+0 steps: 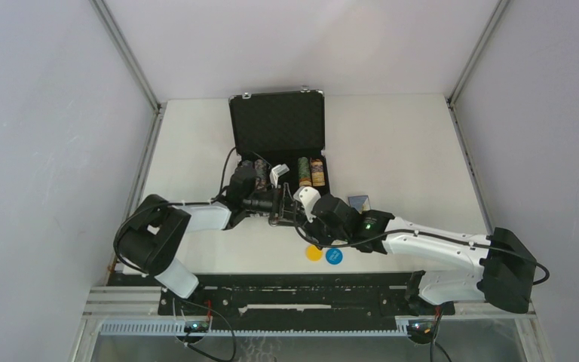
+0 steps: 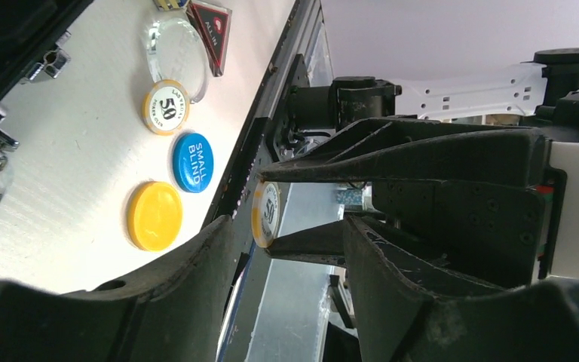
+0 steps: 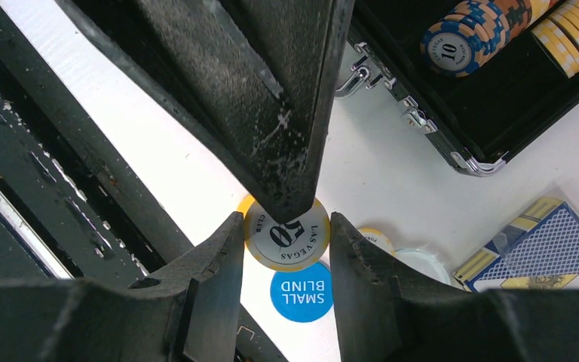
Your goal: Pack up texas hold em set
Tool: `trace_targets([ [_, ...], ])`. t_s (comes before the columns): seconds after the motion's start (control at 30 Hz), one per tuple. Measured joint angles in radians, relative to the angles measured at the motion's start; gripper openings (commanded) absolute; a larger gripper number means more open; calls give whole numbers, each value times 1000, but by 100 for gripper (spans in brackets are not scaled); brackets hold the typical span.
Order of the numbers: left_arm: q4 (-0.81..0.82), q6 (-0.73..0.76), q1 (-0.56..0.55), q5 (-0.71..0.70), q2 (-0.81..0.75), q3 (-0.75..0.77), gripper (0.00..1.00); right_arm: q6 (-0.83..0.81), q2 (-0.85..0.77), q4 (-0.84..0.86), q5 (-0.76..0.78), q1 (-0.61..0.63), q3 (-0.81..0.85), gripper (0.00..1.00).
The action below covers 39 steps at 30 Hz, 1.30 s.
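The right gripper [image 3: 286, 228] is pinching a yellow-rimmed 50 chip [image 3: 290, 243] by its rim, its jaws standing about half apart and pressing on opposite edges of the disc. It is holding the chip in the air just in front of the near edge of the open briefcase [image 1: 277, 124]. The left gripper [image 2: 286, 226] is reaching in from the opposite side, its jaws standing fairly wide and straddling the same chip, one to each face. From the left wrist a gap is showing on both sides. From the right wrist one finger tip is overlapping the chip's face, and whether it is touching cannot be told.

Chip stacks [image 1: 310, 172] are lying inside the briefcase. In front of the briefcase, on the table [image 1: 392, 151], a blue SMALL BLIND button [image 3: 301, 290] and a yellow button [image 2: 154, 215] are lying side by side. The card deck [image 3: 543, 241] is resting near the briefcase's front right corner.
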Motion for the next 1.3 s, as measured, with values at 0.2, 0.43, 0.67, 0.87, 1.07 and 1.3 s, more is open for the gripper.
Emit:
trace_targets([
  [0.2,-43,31,-33,24,35,35,57,-1,-5,0,1,0,0,40],
  [0.43,-71,43,-63,32,77,53,55,-3,-6,-2,3,0,-3,40],
  [0.67,-102,70,-74,47,78,64,52,-3,-6,-3,1,0,-12,40],
  [0.87,-135,100,-80,53,93,84,48,-3,-8,-3,0,-1,-15,40],
  [1.07,-155,114,-91,57,117,99,42,-3,-11,-3,-2,-1,-23,40],
  [1.3,-174,126,-97,58,119,105,2,-3,-21,-4,-4,-1,-26,40],
])
